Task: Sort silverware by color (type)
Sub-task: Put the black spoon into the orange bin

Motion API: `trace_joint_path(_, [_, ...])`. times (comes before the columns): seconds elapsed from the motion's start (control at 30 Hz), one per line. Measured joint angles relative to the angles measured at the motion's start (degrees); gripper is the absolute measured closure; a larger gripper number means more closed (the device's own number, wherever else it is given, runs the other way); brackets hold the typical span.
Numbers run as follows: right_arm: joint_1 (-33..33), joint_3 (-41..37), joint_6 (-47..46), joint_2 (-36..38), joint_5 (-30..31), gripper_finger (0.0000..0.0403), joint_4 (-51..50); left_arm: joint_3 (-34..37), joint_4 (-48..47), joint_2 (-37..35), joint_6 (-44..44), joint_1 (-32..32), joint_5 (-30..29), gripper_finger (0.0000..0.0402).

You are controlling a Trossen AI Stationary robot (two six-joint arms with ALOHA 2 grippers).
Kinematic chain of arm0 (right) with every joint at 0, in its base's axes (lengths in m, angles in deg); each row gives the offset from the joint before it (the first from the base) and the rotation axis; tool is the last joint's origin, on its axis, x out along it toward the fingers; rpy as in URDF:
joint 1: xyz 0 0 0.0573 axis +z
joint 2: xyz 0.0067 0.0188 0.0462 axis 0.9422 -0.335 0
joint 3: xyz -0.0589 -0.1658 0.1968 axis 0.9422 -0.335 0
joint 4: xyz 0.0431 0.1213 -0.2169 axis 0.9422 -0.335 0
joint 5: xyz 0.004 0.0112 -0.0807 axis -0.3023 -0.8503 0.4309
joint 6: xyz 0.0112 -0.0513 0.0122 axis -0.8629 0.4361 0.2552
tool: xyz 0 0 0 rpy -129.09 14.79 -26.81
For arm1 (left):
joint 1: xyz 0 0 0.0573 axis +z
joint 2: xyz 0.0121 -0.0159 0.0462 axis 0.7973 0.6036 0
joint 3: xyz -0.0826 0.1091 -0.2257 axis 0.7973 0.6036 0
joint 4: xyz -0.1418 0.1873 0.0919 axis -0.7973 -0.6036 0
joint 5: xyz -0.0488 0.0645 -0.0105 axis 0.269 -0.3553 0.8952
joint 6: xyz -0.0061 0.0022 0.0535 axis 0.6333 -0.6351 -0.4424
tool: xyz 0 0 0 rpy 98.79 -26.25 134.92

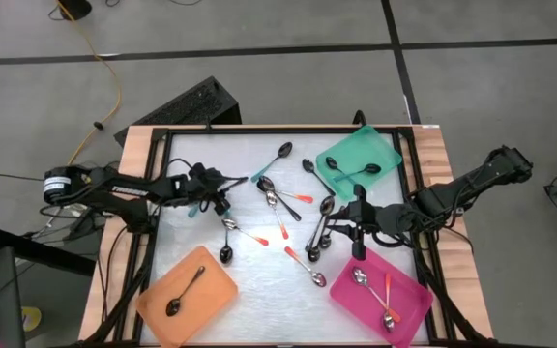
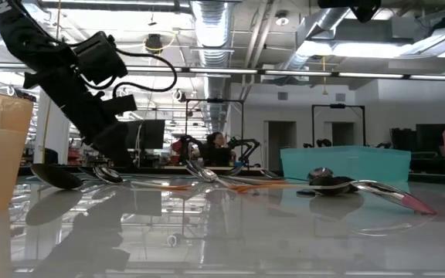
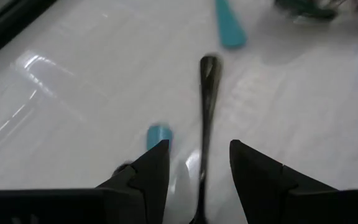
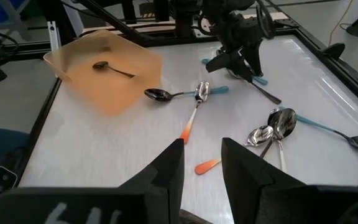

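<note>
Dark-handled spoon [image 3: 206,118], lying flat at the table's left, is straddled by the open, empty left gripper [image 3: 197,165]; light, stiff, slippery — best pinched mid-handle; right gripper [image 4: 201,163] is parked open, right-centre.

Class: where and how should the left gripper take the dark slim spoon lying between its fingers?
Grip the spoon mid-handle, from above at a slant, closing across its width: it lies flat and narrow, with the open left gripper astride it. Mind the teal handle tip beside one finger.
</note>
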Motion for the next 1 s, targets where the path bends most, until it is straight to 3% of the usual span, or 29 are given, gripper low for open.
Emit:
trace_joint_path(0.53, [0.0, 0.0, 0.0, 0.0, 0.0, 0.0285, 0.4, 3.3, 2.3, 4.1, 0.7, -0.1, -0.5, 0.0255])
trace_joint_path(0.63, [0.0, -0.1, 0.0, 0.0, 0.0, 0.0285, 0.7, 3.3, 2.1, 4.3, 1.5, 0.0, -0.2, 0.0283])
trace_joint_path(0.8, [0.0, -0.1, -0.1, 0.0, 0.0, 0.0285, 1.3, 3.3, 1.9, 4.3, 2.1, 0.0, 2.2, 0.0381])
trace_joint_path(1.0, [0.0, -0.1, -0.1, 0.0, 0.0, 0.0285, 1.3, 3.5, 3.6, 4.1, 3.5, 0.0, 2.2, 0.0398])
